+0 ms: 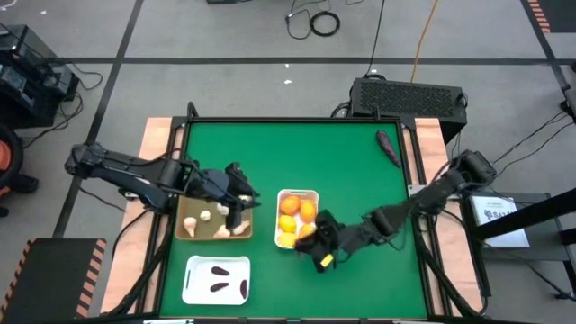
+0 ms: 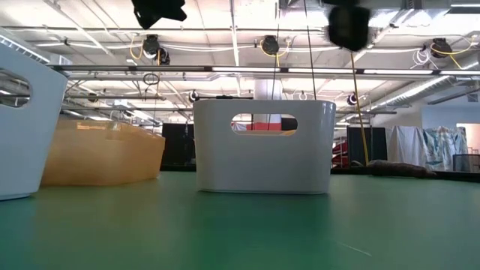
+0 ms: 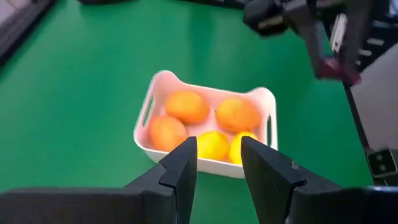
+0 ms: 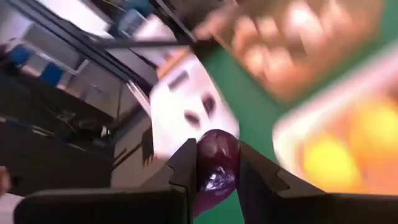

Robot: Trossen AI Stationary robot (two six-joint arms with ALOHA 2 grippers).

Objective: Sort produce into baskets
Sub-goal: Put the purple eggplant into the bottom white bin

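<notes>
Above the green table [image 1: 351, 189], I am pinching a dark purple vegetable [image 4: 216, 163] between the fingers of my right gripper [image 1: 321, 255], which is hovering just beside the lower right corner of the white fruit tray [image 1: 282, 194]. That tray is sitting near the table's middle and is holding orange and yellow citrus fruits [image 3: 186, 107]. My left gripper [image 1: 237, 209] is hanging over the right edge of the tan tray [image 1: 183, 231], its fingers [image 3: 180, 168] standing apart with nothing between them; whitish garlic bulbs [image 1: 205, 215] are lying in that tray. Nearer the front edge, a second white tray [image 1: 193, 267] is carrying three more dark purple vegetables [image 1: 220, 272]. One further purple vegetable [image 1: 389, 148] is lying loose on the table near its far right corner, well apart from all three trays.
</notes>
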